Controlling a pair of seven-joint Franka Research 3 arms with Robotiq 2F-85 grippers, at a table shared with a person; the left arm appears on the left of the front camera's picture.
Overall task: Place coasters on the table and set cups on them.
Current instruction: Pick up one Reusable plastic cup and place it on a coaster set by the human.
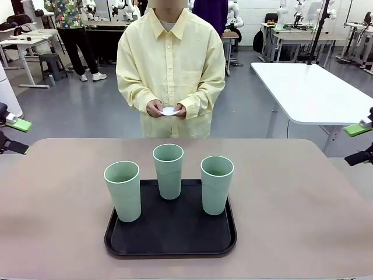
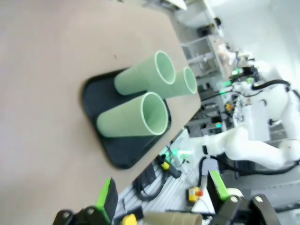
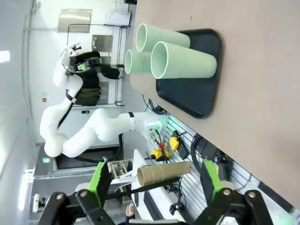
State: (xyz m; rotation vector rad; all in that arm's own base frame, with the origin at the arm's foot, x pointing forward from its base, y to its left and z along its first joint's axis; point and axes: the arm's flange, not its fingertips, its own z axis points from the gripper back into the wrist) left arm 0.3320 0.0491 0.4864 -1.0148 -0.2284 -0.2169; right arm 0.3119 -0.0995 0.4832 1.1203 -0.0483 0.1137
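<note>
Left gripper (image 1: 22,136) is hovering at the left edge of the beige-brown counter (image 1: 58,221), jaws spread. Three tall sage-green plastic cups (image 1: 168,170) are standing on a black rectangular tray (image 1: 169,252), near centre. Far side, a person's hands (image 1: 154,108) are holding small white lacy paper coasters (image 1: 169,111), count unclear. Right gripper (image 1: 356,143) is hovering at the right edge, jaws spread. No coaster down yet, so every step is left.

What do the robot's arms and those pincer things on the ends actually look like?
Both arms are white, rounded, jointed tubes: the left arm and the right arm. The left gripper and the right gripper are black and two-fingered, with bright green on the outer faces.
</note>
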